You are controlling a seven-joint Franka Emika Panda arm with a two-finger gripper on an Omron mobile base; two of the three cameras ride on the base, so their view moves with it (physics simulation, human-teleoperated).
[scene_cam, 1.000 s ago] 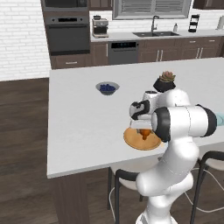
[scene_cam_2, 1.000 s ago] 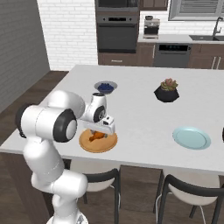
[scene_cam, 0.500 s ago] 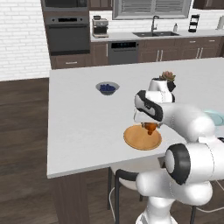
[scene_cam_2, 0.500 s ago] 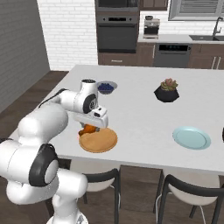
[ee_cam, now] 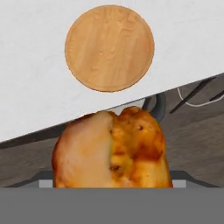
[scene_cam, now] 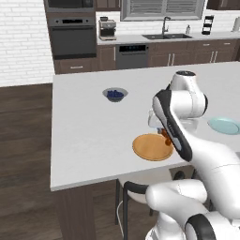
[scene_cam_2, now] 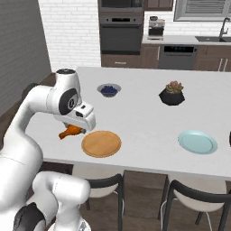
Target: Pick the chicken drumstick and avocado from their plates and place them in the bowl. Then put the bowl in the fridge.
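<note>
Hand view: the chicken drumstick [ee_cam: 111, 148] sits clenched in the pincer [scene_cam_2: 76, 129], now lifted clear of the wooden plate [ee_cam: 109, 47], which lies bare on the surface [scene_cam_2: 144, 113]. Since half a second ago the arm has swung the drumstick off that plate toward the near surface edge. Delivery to the bowl follows; the blue plate [scene_cam_2: 197, 141] waits.

I have the golden-orange drumstick [scene_cam_2: 70, 131] lifted off its plate, fat end filling my hand view, bone end poking out to nine o'clock in the right base view. The wooden plate [scene_cam_2: 101, 143] lies flat and bare at three o'clock from it. The blue-green plate [scene_cam_2: 197, 141] sits well apart, further toward three o'clock.
</note>
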